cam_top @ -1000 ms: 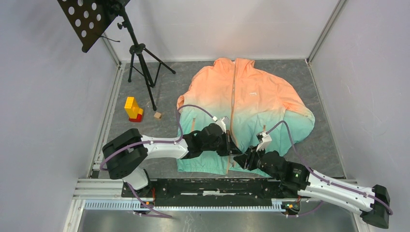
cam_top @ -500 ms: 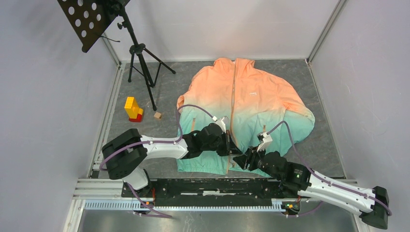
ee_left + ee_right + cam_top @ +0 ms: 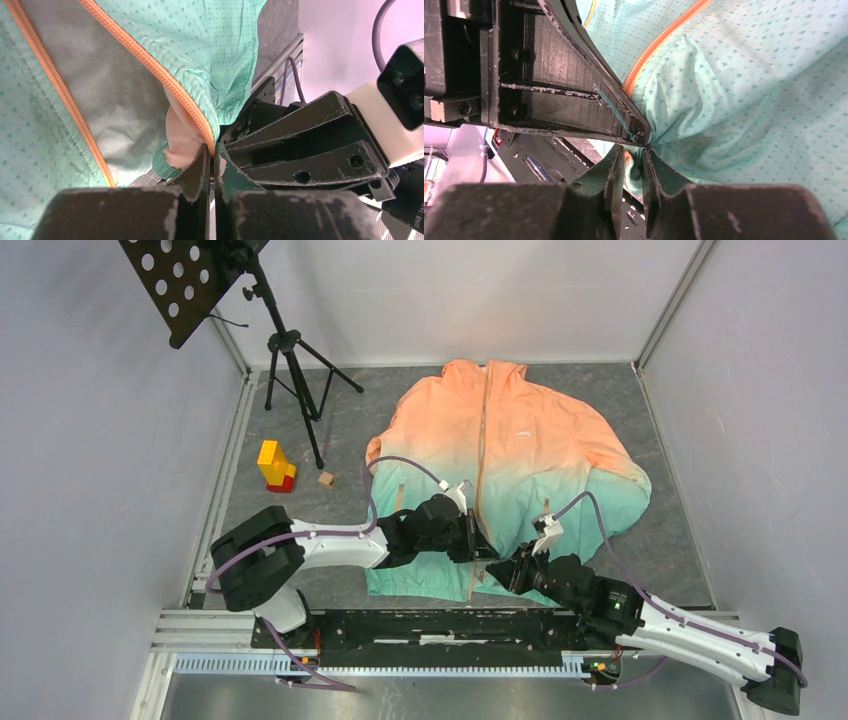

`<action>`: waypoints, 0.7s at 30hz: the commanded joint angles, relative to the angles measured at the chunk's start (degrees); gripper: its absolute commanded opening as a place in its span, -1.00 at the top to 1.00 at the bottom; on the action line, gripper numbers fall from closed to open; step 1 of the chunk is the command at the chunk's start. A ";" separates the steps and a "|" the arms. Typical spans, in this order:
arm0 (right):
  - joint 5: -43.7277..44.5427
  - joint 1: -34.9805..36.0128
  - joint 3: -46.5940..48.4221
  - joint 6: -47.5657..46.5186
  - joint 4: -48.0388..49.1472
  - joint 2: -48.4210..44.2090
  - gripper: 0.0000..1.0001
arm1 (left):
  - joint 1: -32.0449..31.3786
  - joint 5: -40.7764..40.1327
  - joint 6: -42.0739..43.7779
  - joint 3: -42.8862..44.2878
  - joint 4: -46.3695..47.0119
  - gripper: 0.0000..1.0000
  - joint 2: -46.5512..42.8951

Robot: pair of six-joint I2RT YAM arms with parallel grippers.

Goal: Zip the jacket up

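The jacket [image 3: 520,440] is laid out flat, front up, on the counter [image 3: 400,400], and its bottom end is left unzipped. At the jacket's near hem, the left gripper [image 3: 212,155] is seen with jaws clenched on the orange zipper edge [image 3: 185,102]. Right beside it, the right gripper [image 3: 633,152] is held with jaws nearly together around zipper tape. Jacket fabric is actually pinched tbh.
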 commanded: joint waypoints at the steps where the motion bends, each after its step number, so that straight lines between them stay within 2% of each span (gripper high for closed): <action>1: 0.06 -0.04 -0.77 -0.62 1.54 -0.08 0.61 | 0.27 1.79 0.06 0.48 3.16 0.95 -1.62; 4: 0.15 -0.06 -1.19 -0.88 1.95 0.01 0.73 | 0.35 2.40 0.04 0.65 3.40 0.95 -1.33; 6: 0.41 -0.03 -1.71 -0.83 2.08 -0.17 0.94 | 0.33 2.62 0.04 0.90 3.43 0.96 -1.33; 7: 0.60 -0.04 -1.86 -0.80 2.08 -0.24 0.98 | 0.33 2.76 0.00 0.90 3.44 0.95 -1.27; 12: 2.36 -0.04 -2.59 -3.33 3.10 -1.22 0.99 | 0.35 2.95 0.04 0.81 3.44 0.95 -1.51; 16: 1.64 -0.04 -3.94 -10.22 6.31 -2.96 0.99 | 0.83 4.41 0.80 0.77 3.86 0.95 -2.00; 17: 1.18 -0.04 -4.02 -12.70 6.70 -3.54 0.99 | 1.24 4.72 1.08 0.56 3.84 0.87 -2.47; 18: 0.78 0.00 -3.75 -14.52 6.42 -3.97 0.99 | 1.79 5.17 1.35 0.10 3.85 0.70 -3.14; 21: -0.60 -0.02 -2.62 -20.52 4.76 -5.02 0.99 | 3.57 6.70 3.77 -1.35 2.61 -0.15 -5.76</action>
